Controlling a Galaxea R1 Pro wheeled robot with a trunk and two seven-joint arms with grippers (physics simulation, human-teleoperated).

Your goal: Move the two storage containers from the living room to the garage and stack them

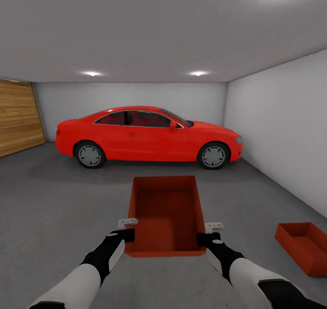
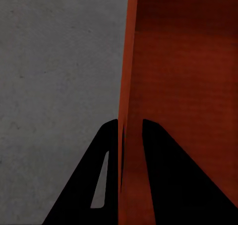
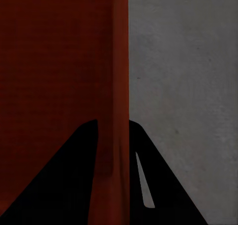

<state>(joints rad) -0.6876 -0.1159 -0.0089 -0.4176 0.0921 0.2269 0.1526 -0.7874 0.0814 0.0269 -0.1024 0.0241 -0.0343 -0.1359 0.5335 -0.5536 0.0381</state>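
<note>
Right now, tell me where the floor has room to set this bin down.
Bare concrete floor lies between the held container and the red car, and widely on the left toward the wooden door. The right is tighter: the second container sits near the wall.

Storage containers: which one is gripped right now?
The storage container straight ahead, clamped between left gripper and right gripper; the other container sits free on the floor.

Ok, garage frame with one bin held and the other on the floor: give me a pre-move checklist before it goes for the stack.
1. Left gripper clamps the held container's wall: ok.
2. Right gripper clamps the opposite wall: ok.
3. Held container level, opening up: ok.
4. Second container resting on the concrete floor: ok.
5. Held container above the second one: not ok, it lies off to the right.
6. Clearance from the red car: ok.
</note>
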